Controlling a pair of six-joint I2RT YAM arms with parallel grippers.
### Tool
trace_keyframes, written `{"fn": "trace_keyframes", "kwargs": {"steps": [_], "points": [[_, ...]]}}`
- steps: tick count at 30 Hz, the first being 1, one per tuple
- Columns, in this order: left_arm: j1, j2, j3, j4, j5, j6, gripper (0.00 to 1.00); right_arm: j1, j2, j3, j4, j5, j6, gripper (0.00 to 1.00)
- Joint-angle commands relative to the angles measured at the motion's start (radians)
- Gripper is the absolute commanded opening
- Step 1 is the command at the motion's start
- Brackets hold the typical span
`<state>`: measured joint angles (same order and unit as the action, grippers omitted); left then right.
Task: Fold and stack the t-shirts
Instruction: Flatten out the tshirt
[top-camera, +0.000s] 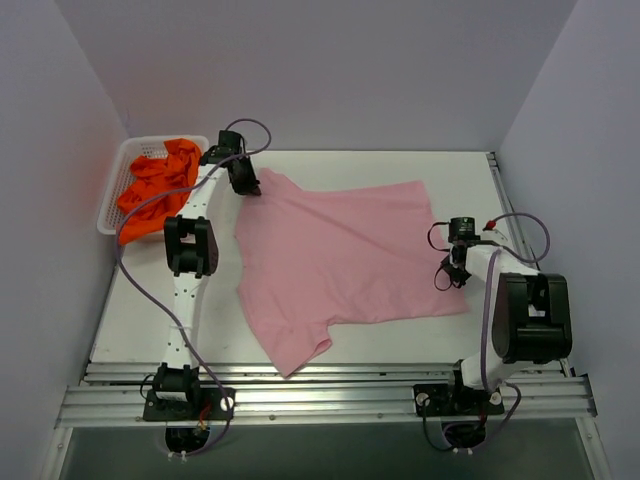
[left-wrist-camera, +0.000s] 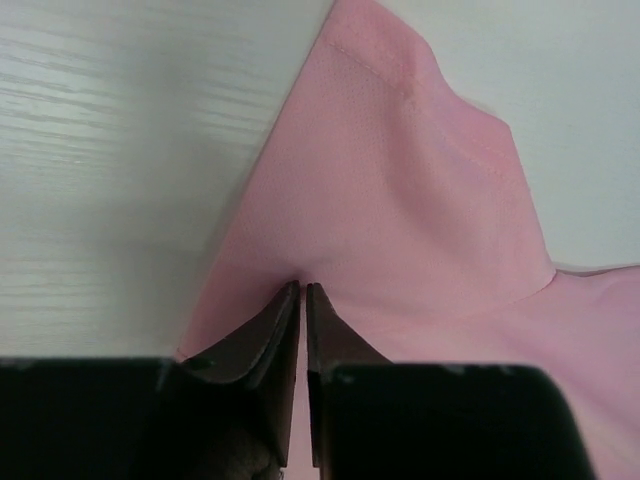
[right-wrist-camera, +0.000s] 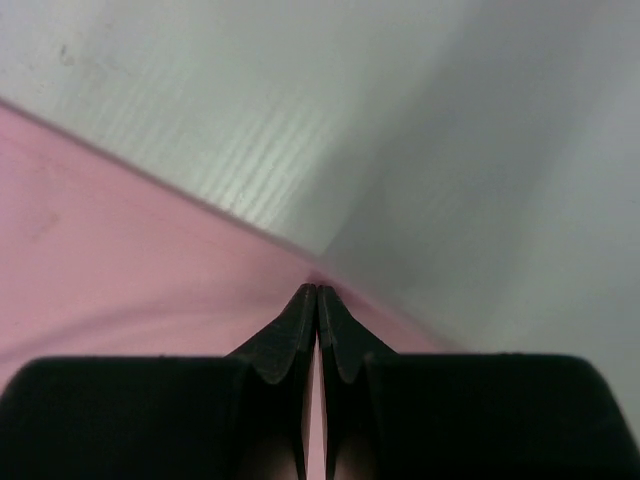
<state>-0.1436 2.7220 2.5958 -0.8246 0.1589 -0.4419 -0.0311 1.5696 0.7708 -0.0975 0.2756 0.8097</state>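
Note:
A light pink t-shirt (top-camera: 340, 260) lies spread flat across the middle of the table. My left gripper (top-camera: 246, 186) sits at its far left sleeve; in the left wrist view the gripper (left-wrist-camera: 302, 287) is shut, pinching pink cloth (left-wrist-camera: 400, 190) that rises in a fold ahead of the tips. My right gripper (top-camera: 454, 270) is at the shirt's right edge. The right wrist view shows this gripper (right-wrist-camera: 317, 288) shut on the pink hem (right-wrist-camera: 120, 260), with cloth showing between the fingers. Orange t-shirts (top-camera: 158, 188) are heaped in the basket at the back left.
A white mesh basket (top-camera: 116, 185) stands against the left wall at the back. Grey walls close in the table on the left, back and right. A metal rail (top-camera: 320, 395) runs along the near edge by the arm bases.

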Motion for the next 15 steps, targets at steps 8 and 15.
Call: {"fn": "trace_keyframes", "kwargs": {"steps": [8, 15], "points": [[0.013, -0.377, -0.324, 0.347, 0.082, 0.0, 0.89, 0.121, -0.154, 0.155, -0.218, 0.19, 0.075, 0.48], [0.013, -0.675, -0.488, 0.4, 0.082, -0.012, 0.94, 0.287, -0.224, 0.329, -0.168, 0.303, 0.004, 0.57]]}}
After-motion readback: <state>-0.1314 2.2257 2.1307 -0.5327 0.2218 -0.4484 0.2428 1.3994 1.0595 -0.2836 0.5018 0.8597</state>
